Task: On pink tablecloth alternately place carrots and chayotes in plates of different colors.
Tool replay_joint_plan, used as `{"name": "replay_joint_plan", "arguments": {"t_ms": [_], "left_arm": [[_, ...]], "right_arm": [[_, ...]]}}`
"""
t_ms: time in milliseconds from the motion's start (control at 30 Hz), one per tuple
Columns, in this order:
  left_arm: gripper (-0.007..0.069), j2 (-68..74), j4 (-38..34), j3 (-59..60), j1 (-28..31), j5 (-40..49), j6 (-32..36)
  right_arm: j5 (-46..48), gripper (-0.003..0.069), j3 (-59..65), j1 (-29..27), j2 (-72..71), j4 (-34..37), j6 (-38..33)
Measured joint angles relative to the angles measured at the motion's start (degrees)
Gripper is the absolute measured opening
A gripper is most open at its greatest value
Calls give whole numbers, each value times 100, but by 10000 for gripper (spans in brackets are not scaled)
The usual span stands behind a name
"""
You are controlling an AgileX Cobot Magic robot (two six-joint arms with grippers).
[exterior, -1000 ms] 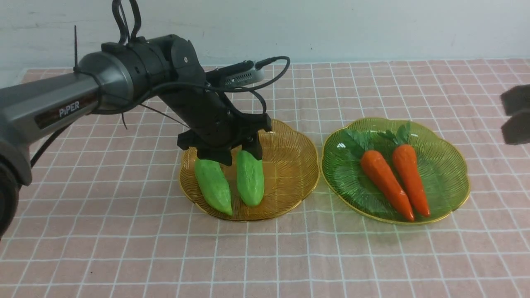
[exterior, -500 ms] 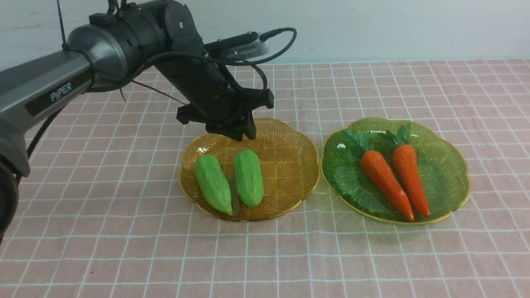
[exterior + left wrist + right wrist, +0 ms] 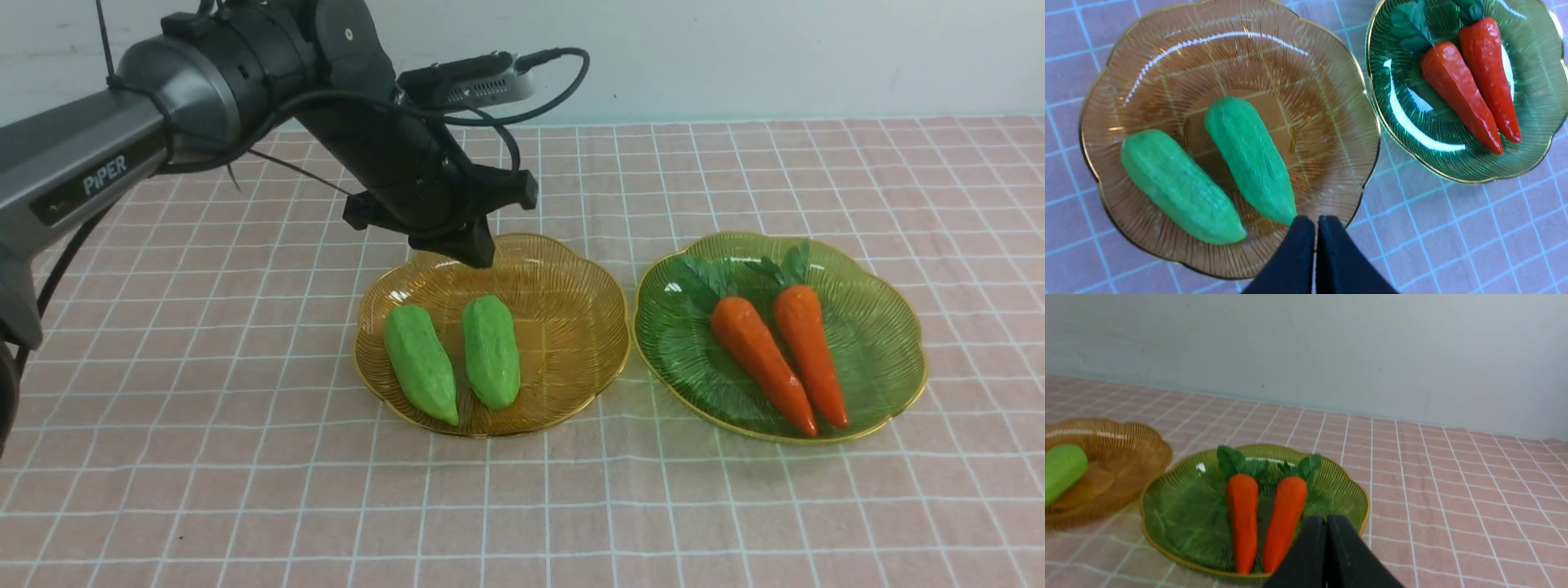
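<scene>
Two green chayotes (image 3: 420, 363) (image 3: 491, 351) lie side by side in the amber plate (image 3: 563, 327); they also show in the left wrist view (image 3: 1180, 188) (image 3: 1251, 157). Two orange carrots (image 3: 761, 359) (image 3: 808, 351) lie in the green plate (image 3: 882, 335), also in the right wrist view (image 3: 1242, 518) (image 3: 1286, 518). My left gripper (image 3: 472, 249) is shut and empty, raised above the amber plate's far rim; its tips show closed together (image 3: 1316, 222). My right gripper (image 3: 1326, 522) is shut and empty near the green plate; it is out of the front view.
The pink tablecloth (image 3: 245, 457) with a white grid covers the table. A pale wall (image 3: 735, 57) runs along the far edge. The left arm (image 3: 204, 106) and its cables reach over the cloth from the left.
My left gripper let go of the right chayote, shut and rose back above the amber plate. The right gripper left the front view's right edge.
</scene>
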Motion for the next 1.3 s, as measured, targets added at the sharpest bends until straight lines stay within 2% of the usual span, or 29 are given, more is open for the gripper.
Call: {"name": "replay_joint_plan", "arguments": {"t_ms": [300, 533, 667, 967, 1300], "left_arm": [[-3, -605, 22, 0, 0, 570, 0], [-3, -1270, 617, 41, -11, 677, -129], [-3, -1944, 831, 560, -11, 689, -255], [-3, -3101, 1127, 1860, -11, 694, -255], [-3, -4650, 1227, 3804, -11, 676, -416]], "right_arm": [[218, -15, 956, 0, -1033, -837, 0], [619, -15, 1017, 0, -1307, -1047, 0], [1029, -15, 1017, 0, -1307, -1047, 0], [1048, -15, 1017, 0, -1307, -1047, 32], [1048, -15, 1017, 0, -1307, -1047, 627]]}}
